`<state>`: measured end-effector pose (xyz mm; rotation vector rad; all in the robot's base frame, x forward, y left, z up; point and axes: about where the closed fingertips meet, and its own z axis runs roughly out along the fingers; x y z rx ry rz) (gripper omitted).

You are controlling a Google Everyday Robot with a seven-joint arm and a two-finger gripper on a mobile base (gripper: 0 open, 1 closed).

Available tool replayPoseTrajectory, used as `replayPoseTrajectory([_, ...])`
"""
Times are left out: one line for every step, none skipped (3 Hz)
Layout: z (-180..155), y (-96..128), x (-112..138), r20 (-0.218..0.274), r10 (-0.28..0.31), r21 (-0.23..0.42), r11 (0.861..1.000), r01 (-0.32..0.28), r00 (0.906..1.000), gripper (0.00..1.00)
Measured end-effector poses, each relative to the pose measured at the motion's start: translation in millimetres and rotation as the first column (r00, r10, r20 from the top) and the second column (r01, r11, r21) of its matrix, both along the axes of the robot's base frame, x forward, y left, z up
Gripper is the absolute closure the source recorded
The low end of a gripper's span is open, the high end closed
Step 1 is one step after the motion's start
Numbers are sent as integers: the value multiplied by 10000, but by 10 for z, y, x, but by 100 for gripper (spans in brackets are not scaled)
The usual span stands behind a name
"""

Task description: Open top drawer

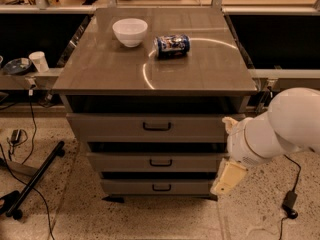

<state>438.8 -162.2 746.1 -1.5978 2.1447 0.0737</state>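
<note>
Your cream gripper (229,177) hangs at the lower right corner of the grey cabinet (100,76). The bulky white arm (282,126) above it hides the right end of the wide grey-brown top drawer (115,128) and runs off the view's right edge.

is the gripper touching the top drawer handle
Apart. The camera view shows the gripper beside the middle drawer, at its right end, well clear of the top drawer's handle.
</note>
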Motion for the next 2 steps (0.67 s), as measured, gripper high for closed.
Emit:
replayPoseTrajectory([70,67,79,-22,444,913,9948,-440,9990,0])
replayPoseTrajectory([51,93,195,-22,444,1017,9938,-439,9990,0])
